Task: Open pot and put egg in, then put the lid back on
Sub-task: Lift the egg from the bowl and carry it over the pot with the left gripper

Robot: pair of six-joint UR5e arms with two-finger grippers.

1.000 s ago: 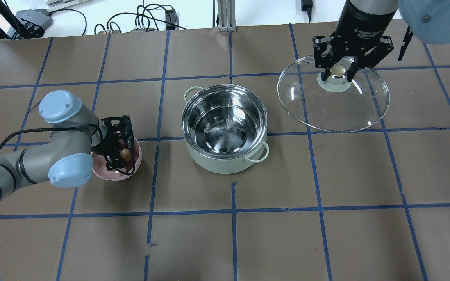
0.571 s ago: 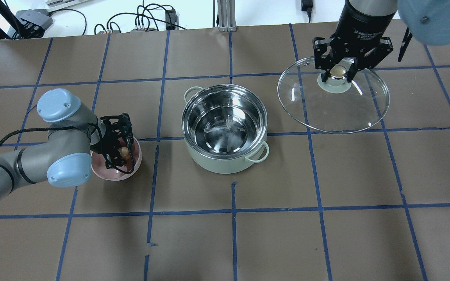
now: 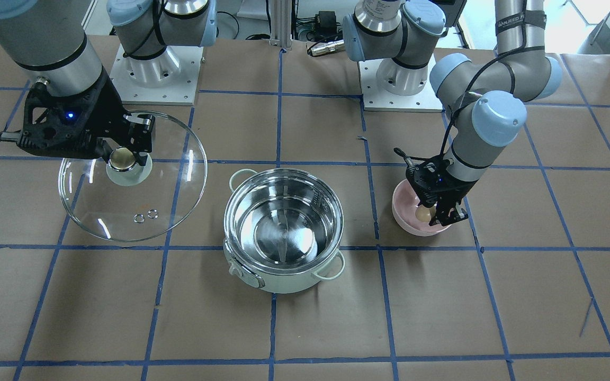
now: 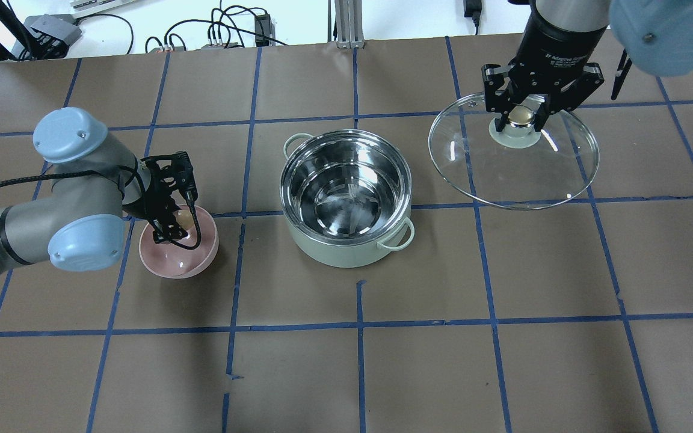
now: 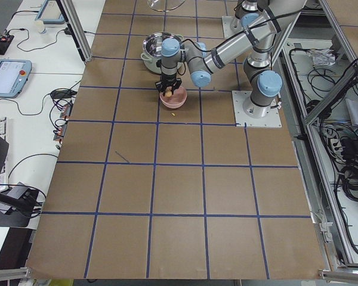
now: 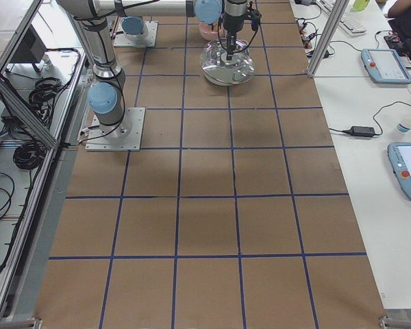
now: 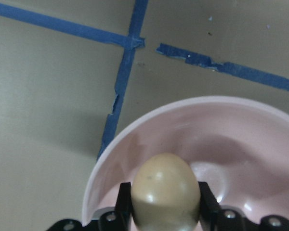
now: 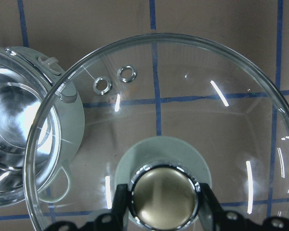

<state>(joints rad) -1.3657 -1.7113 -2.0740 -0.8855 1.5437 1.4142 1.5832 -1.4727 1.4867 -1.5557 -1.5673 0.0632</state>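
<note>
The pale green pot (image 4: 340, 255) stands open and empty at the table's middle; it also shows in the front view (image 3: 284, 283). My left gripper (image 4: 173, 224) is shut on the tan egg (image 7: 165, 190) and holds it just above the pink bowl (image 4: 175, 264). The egg also shows in the front view (image 3: 423, 213). My right gripper (image 4: 521, 117) is shut on the brass-topped knob of the glass lid (image 4: 515, 168). It holds the lid off the table to the pot's right. The lid's two vent holes show in the right wrist view (image 8: 114, 79).
The pink bowl (image 3: 408, 226) sits left of the pot, about one pot's width away. The brown table is marked with a grid of blue tape. Cables and boxes lie beyond the far edge (image 4: 220, 33). Both arm bases (image 3: 151, 74) stand at the robot's side.
My left gripper has risen and drawn back left over the bowl with the egg in it. My right gripper, with the lid, has barely moved.
</note>
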